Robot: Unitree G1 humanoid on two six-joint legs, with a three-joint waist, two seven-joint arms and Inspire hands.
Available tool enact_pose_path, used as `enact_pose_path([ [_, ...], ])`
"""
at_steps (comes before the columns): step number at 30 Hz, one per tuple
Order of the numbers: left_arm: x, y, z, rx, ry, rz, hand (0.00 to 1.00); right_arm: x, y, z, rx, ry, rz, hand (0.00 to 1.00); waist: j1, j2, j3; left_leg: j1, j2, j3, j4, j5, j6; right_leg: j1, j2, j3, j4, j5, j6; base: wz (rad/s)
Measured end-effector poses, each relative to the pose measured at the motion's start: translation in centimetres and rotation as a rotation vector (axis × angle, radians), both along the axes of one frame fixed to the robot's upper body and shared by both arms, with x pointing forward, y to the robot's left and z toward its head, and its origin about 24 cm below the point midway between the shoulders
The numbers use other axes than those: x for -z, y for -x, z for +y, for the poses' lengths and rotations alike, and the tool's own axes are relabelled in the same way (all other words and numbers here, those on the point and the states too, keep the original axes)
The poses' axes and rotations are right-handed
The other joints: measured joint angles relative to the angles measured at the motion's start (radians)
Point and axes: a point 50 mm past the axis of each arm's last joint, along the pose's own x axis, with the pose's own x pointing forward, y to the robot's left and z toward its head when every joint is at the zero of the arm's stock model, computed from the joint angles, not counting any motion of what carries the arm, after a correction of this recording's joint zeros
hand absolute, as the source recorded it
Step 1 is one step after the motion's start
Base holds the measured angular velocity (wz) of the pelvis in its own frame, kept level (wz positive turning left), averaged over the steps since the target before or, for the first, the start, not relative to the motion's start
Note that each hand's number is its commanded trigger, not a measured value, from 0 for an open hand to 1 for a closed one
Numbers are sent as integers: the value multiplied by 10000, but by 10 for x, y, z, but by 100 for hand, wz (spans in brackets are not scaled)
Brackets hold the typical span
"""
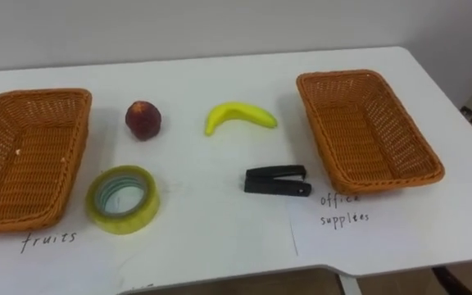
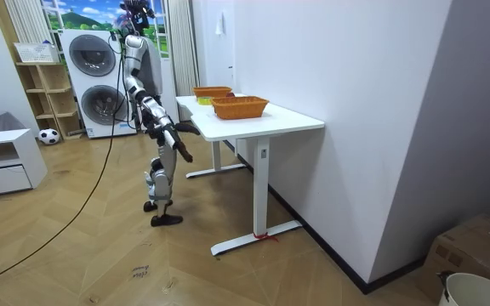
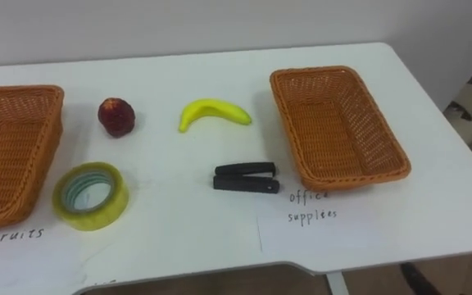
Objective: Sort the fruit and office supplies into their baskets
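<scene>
On the white table (image 1: 220,238) a dark red peach (image 1: 142,120) lies left of a yellow banana (image 1: 238,115). Nearer the front edge are a roll of yellow-green tape (image 1: 122,198) and a black stapler (image 1: 277,181). A wicker basket (image 1: 6,215) with the handwritten label "fruits" stands at the left and holds nothing. A second wicker basket (image 1: 338,176), labelled "office supplies", stands at the right, also holding nothing. In the room view I stand at the table's edge, facing it, with my left hand (image 2: 190,127) and right hand (image 2: 185,155) held below the tabletop.
A white wall runs behind the table's far edge. The room view has washing machines (image 2: 100,81) and a shelf (image 2: 48,98) behind me, a low white drawer unit (image 2: 2,161) at its left, and open wooden floor around.
</scene>
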Motion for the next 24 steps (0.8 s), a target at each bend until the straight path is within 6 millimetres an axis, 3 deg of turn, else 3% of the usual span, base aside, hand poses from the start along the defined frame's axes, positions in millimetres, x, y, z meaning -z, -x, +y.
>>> enact_pose_path([
  [4, 0, 4, 1, 84, -123, 157, 0, -17, -3, -6, 260, 1482, 875, 0, -96, -31, 5, -19, -21, 13, -93, 1, 0, -32, -1, -6, 21, -7, 21, 0],
  [7, -1, 9, 0, 62, -107, 239, 0, -36, -11, -9, 770, 2049, 504, 0, -240, -51, -4, -152, -41, 16, -106, 1, 1, -193, -10, 23, 44, -10, 47, -3],
  [11, -2, 7, 2, 173, -229, 186, 0, -90, -22, -29, 2248, 3610, -1189, 0, -312, -139, -4, -171, -67, 22, -105, 1, 2, -163, -13, -16, 2, 3, 68, 2],
  [15, -2, 6, 3, 212, -267, 167, 0, -118, -27, -38, 3084, 4933, -1460, 0, -252, -294, -35, -137, -71, 1, -108, 2, 2, -161, 10, 18, 39, 2, 70, -2],
  [24, -2, 6, 3, 587, -336, 290, 0, -151, -36, -31, 2963, 6724, -2021, 0, -183, -309, -24, -223, -87, 11, -118, 2, 3, -291, 9, 34, 70, 5, 80, 0],
])
